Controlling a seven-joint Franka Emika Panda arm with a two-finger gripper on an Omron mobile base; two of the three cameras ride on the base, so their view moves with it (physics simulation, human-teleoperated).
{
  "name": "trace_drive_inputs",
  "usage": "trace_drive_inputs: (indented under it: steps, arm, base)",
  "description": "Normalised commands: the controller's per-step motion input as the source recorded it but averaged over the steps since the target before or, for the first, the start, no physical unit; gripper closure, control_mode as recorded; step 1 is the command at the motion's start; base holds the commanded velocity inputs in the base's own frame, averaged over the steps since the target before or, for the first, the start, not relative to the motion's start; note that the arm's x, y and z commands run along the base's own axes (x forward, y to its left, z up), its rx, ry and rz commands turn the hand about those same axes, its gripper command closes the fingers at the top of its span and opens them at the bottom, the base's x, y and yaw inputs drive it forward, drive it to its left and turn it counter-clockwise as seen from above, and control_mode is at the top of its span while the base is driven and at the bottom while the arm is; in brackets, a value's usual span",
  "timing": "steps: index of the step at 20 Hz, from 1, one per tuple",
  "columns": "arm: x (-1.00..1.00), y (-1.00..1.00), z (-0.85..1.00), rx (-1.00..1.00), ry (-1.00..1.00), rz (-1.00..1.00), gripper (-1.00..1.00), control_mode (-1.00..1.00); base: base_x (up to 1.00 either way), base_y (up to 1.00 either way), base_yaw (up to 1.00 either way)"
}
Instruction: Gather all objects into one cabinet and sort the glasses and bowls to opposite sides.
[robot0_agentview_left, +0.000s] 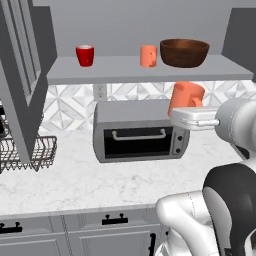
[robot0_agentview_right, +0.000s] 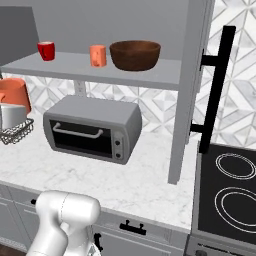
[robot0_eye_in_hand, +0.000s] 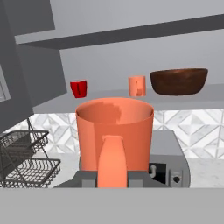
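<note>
1. Left base view: my claw (robot0_agentview_left: 186, 106) is up in front of the toaster oven (robot0_agentview_left: 141, 131), clamped on an orange cup (robot0_agentview_left: 186, 96) that sits just below the shelf (robot0_agentview_left: 150, 70) edge. Already on the shelf: red cup (robot0_agentview_left: 85, 55) toward the left, second orange cup (robot0_agentview_left: 148, 56) near the middle, and the bowl (robot0_agentview_left: 184, 52) just right of it.

2. Right base view: the held cup (robot0_agentview_right: 15, 95) pokes in at the left edge, above the wire rack (robot0_agentview_right: 17, 131). Same shelf line-up: red cup (robot0_agentview_right: 46, 50), orange cup (robot0_agentview_right: 98, 55), bowl (robot0_agentview_right: 135, 54) almost touching it. The cabinet door (robot0_agentview_right: 197, 75) stands open, black handle (robot0_agentview_right: 216, 90) facing me.

3. Hand view: the cup (robot0_eye_in_hand: 114, 131) is right in my face, upright, mouth open toward the top, fingers closed around its handle. The shelf is above and beyond it.

4. My read: this is the last stray cup, so I'm in the carry step. Next move means lifting clear of the shelf lip, then setting it down between red and orange, away from the bowl. The orange cup beside the bowl probably needs a nudge left afterwards.
</note>
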Motion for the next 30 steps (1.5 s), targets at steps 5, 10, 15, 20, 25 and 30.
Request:
trace_drive_inputs:
  steps: [5, 10, 15, 20, 25, 30]
  arm:
    - [0.0, 0.0, 0.0, 0.0, 0.0, 0.0, 1.0, 1.0]
    - [0.0, 0.0, 0.11, 0.0, 0.0, 0.0, 1.0, -1.0]
    - [0.02, 0.02, 0.72, 0.0, 0.0, 0.0, 1.0, -1.0]
    - [0.23, 0.25, 0.06, -0.06, 0.03, 0.01, 1.0, -1.0]
    - [0.7, 0.01, -0.06, -0.01, -0.16, 0.0, 1.0, -1.0]
    - [0.57, 0.0, -0.02, 0.0, -0.13, 0.0, 1.0, -1.0]
  base:
    - [0.0, 0.02, 0.0]
    - [0.0, 0.0, 0.0]
    - [0.0, 0.0, 0.0]
    - [0.0, 0.0, 0.0]
    - [0.0, 0.0, 0.0]
    - [0.0, 0.0, 0.0]
